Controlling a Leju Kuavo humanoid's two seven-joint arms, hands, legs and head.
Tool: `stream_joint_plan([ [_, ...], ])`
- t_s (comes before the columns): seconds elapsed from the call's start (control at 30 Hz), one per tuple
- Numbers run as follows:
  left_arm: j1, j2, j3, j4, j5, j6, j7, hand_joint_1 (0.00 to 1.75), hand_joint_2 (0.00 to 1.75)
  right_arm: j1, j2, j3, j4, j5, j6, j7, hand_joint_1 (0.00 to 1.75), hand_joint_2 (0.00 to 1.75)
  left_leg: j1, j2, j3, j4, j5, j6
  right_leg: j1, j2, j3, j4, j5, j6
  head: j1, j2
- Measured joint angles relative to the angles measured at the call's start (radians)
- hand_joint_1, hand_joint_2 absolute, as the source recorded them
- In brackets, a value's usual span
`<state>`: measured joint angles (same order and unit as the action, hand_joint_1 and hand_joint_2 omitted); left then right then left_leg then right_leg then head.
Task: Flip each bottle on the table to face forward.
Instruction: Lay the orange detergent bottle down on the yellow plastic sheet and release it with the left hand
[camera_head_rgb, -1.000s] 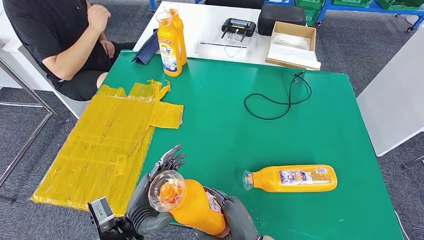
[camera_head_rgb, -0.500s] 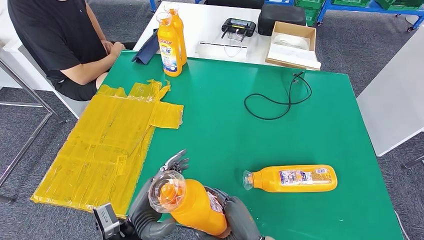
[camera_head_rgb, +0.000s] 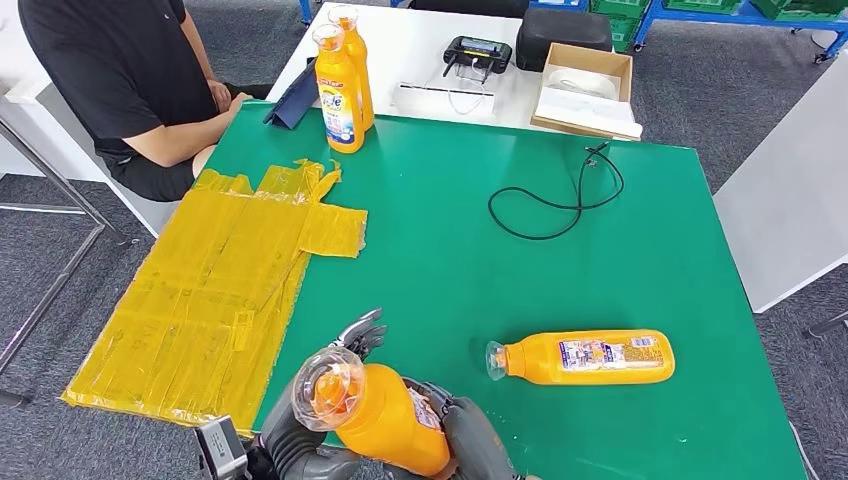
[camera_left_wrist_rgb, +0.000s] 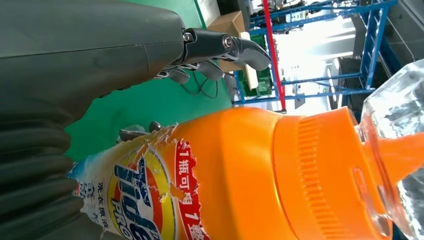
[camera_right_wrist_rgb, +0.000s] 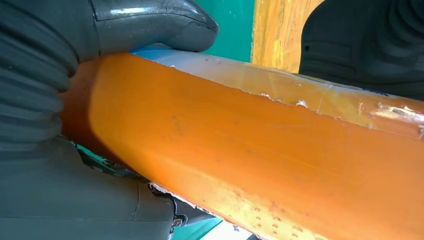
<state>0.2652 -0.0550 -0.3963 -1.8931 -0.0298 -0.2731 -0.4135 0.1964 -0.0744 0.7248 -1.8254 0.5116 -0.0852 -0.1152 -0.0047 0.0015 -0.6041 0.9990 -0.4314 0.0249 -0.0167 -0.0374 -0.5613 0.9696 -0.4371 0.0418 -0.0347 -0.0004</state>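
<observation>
Orange held bottle (camera_head_rgb: 385, 415) sits tilted between our left hand (camera_head_rgb: 300, 445) and right hand (camera_head_rgb: 470, 440), only the right gripping it above the green table's (camera_head_rgb: 450, 240) near edge. Its glossy sides could slip mid-turn. We count four bottles: ours, a lying bottle (camera_head_rgb: 585, 357), two upright bottles (camera_head_rgb: 342, 85) far back.

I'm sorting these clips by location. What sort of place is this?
Probably a robot lab or workshop: a green-topped work table, blue metal shelving with green crates, a black handheld controller, and grey carpet floor.
</observation>
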Motion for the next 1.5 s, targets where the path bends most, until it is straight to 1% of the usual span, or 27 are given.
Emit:
stream_joint_plan([
  [0.23,-0.006,0.006,-0.007,0.002,0.001,0.000,0.000,0.00,1.75,-0.002,0.000,0.001,0.008,-0.001,0.005,-0.001,1.75,1.75,0.000,0.000,0.000,0.000,0.000,0.000,0.000,0.000,0.000,0.000,0.000,0.000,0.000,0.000],
  [0.53,-0.020,0.010,-0.007,0.005,0.009,-0.012,0.004,0.00,1.75,-0.007,0.001,0.020,0.094,-0.003,0.002,-0.018,1.75,1.75,0.000,0.000,0.000,0.000,0.000,0.000,0.000,0.000,0.000,0.000,0.000,0.000,0.000,0.000],
  [0.83,-0.032,0.014,-0.007,0.014,0.016,-0.028,0.003,0.00,1.75,-0.016,-0.012,0.047,0.157,-0.018,0.008,0.003,1.75,1.75,0.000,0.000,0.000,0.000,0.000,0.000,0.000,0.000,0.000,0.000,0.000,0.000,0.000,0.000],
  [1.37,-0.035,0.020,-0.007,0.030,0.015,-0.031,0.003,0.00,1.75,-0.023,-0.018,0.066,0.193,-0.019,-0.002,0.003,1.75,1.75,0.000,0.000,0.000,0.000,0.000,0.000,0.000,0.000,0.000,0.000,0.000,0.000,0.000,0.000],
  [1.5,-0.037,0.021,-0.007,0.031,0.015,-0.033,0.003,1.75,1.75,-0.024,-0.018,0.069,0.197,-0.020,-0.003,0.003,1.75,1.75,0.000,0.000,0.000,0.000,0.000,0.000,0.000,0.000,0.000,0.000,0.000,0.000,0.000,0.000],
])
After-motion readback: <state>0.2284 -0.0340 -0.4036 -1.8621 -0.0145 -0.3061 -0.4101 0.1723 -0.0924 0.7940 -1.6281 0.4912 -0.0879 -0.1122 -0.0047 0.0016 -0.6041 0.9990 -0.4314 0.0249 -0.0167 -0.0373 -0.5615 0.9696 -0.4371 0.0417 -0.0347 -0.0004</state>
